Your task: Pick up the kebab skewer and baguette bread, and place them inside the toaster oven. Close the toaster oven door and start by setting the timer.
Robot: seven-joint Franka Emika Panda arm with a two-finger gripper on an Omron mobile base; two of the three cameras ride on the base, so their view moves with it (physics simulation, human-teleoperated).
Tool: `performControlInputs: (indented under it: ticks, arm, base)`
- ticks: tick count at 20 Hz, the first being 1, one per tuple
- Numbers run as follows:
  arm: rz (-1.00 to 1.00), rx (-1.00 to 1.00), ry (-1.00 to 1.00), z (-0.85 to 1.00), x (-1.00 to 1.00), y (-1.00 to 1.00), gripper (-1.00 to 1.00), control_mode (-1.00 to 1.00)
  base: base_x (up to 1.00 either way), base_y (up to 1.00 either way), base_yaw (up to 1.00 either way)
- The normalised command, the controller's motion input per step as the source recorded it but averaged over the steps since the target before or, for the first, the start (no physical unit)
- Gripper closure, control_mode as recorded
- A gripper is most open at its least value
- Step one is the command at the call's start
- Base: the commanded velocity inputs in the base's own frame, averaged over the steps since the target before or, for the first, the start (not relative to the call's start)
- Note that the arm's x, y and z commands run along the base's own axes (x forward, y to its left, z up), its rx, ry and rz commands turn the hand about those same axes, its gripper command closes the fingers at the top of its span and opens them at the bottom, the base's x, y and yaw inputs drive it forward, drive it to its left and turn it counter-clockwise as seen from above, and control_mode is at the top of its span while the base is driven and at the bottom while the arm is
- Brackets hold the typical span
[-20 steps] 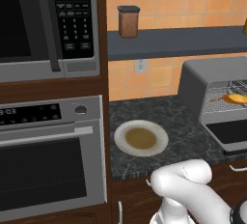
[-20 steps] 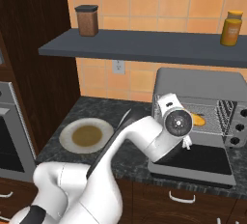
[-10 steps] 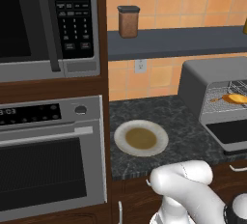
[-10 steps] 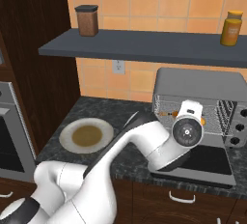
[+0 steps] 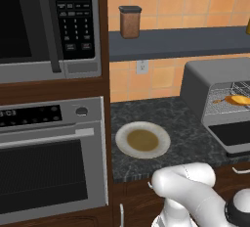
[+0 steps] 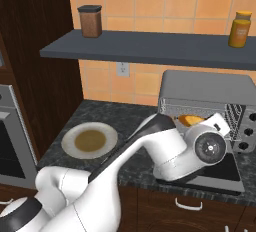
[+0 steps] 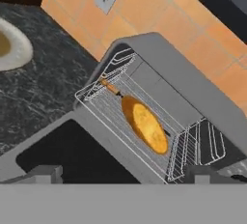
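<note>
The arm has swung right across the oven (image 6: 205, 91) front since a second ago, and the jaws are spread with nothing in them. The bread (image 7: 144, 124) lies on the rack inside, and the skewer (image 7: 110, 87) pokes out behind it. The plate (image 5: 142, 140) near the tabletop's front edge is bare. The door (image 6: 215, 171) hangs down open. Closing it and setting the timer are left.

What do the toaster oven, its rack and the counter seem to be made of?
Toaster oven: looks like brushed grey metal, with a matte, even sheen. Rack: thin pale wires, probably steel. Toaster oven door: dark, glossy panel in a grey frame, likely glass. Counter: black with pale speckled veins, resembling polished stone, though laminate is possible.
</note>
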Motion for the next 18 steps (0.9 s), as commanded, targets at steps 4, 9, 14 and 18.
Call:
performControlInputs:
  ticks: [4, 9, 14, 18]
  arm:
    - [-0.22, 0.84, -0.24, 0.00, 0.00, 0.19, -1.00, -1.00]
    - [-0.10, 0.50, 0.01, 0.13, 0.08, 0.38, -1.00, -1.00]
    - [0.00, 0.00, 0.40, -0.16, 0.63, 0.15, -1.00, -1.00]
    - [-0.13, 0.26, 0.32, -0.44, 0.11, 0.00, -1.00, -1.00]
  base:
    - [0.00, 0.00, 0.00]
    - [0.00, 0.00, 0.00]
    - [0.00, 0.00, 0.00]
    - [0.00, 0.00, 0.00]
